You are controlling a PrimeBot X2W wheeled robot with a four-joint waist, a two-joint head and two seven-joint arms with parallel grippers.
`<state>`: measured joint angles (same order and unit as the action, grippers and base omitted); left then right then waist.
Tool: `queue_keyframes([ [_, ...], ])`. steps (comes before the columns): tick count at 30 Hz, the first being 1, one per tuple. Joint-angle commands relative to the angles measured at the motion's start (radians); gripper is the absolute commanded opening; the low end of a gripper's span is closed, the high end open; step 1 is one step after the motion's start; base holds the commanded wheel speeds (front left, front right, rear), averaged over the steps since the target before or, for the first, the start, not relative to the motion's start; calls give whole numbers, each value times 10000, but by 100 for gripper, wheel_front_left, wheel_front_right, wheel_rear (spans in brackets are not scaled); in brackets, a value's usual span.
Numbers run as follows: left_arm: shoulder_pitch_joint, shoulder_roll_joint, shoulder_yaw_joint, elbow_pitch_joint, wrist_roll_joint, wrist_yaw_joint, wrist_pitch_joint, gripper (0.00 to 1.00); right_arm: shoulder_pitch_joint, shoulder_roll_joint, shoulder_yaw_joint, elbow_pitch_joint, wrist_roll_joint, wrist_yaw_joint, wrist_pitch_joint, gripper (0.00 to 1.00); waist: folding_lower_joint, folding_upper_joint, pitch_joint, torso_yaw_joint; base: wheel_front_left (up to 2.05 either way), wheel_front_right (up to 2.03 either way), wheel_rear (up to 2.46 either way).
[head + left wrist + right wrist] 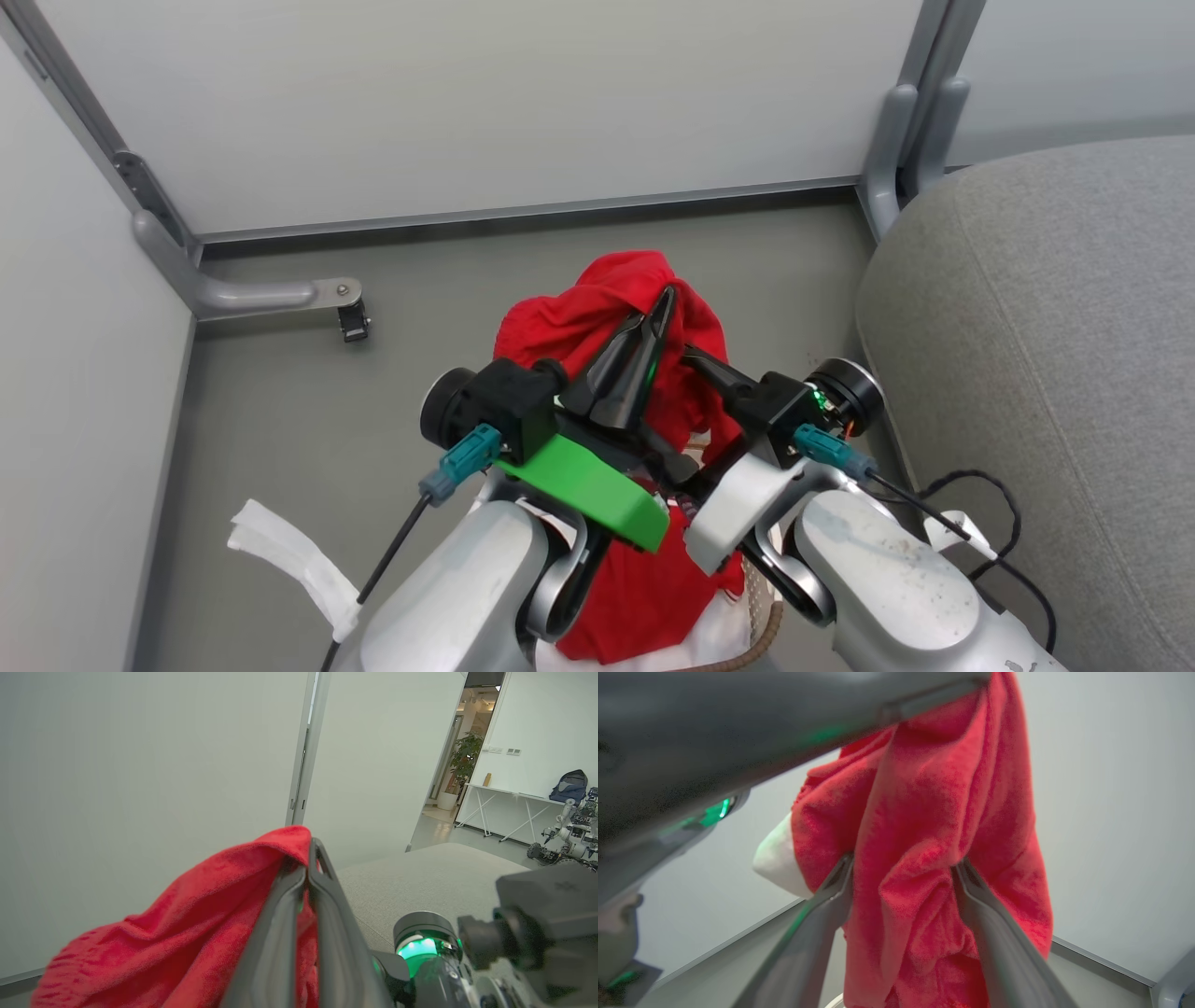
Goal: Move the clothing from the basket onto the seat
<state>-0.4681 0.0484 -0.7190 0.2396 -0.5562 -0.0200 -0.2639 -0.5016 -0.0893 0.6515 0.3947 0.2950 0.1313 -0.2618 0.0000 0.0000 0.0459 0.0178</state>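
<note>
Clothing (579, 317): a bright-red garment with a white panel, bunched and raised over the grey floor (280, 411). Its top fold is clamped between the closed fingers of the left gripper (661, 308), and more red cloth lies lower down between the forearms at the basket (758, 627); whether that is the same piece cannot be told. Right gripper (903, 863): fingers spread wide on either side of the hanging red cloth. Seat (1046, 327): light grey upholstery, to the robot's right of the basket, apart from the held garment.

Bunched red clothing (579, 317) hangs over the basket (767, 623), beside the grey seat (1027, 327).
</note>
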Motion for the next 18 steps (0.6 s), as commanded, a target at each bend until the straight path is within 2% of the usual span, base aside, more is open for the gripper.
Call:
queue_keyframes([
  [1, 30, 50, -80, -18, -103, 37, -9, 0, -123, 52, 36, 224, -51, -10, -48, 97, 0, 0, 3, 128, 0, 0, 0],
  [2, 22, 45, -143, -30, -146, 50, -9, 0, -171, 92, 27, 323, -5, -10, -48, 59, 0, 0, 13, 173, 0, 0, 0],
  [3, 9, 45, -188, -35, -177, 79, -9, 0, -238, 144, -6, 391, 73, -10, -48, 0, 0, 0, 30, 216, 0, 0, 0],
  [10, -19, 50, -47, -25, -28, 183, -9, 0, -134, 260, -257, 240, 289, -10, -48, 0, 0, 0, 218, 219, 0, 0, 0],
  [11, 21, 46, 15, -11, 46, 179, -9, 40, -82, 260, -321, 203, 313, -10, -48, 0, 0, 0, 247, 169, 0, 0, 0],
  [12, 83, 46, 64, 33, 138, 173, -9, 64, -51, 253, -364, 157, 322, -10, -48, 0, 0, 0, 270, 108, 0, 0, 0],
  [13, 141, 49, 100, 134, 273, 149, -8, 100, 2, 242, -415, 113, 325, -10, -48, 0, 0, 0, 291, 21, 0, 0, 0],
  [18, 314, 49, 332, 311, 760, -24, -8, 100, 210, 169, -823, -62, 380, -10, -48, 0, 0, 0, 448, -662, 0, 0, 0],
])
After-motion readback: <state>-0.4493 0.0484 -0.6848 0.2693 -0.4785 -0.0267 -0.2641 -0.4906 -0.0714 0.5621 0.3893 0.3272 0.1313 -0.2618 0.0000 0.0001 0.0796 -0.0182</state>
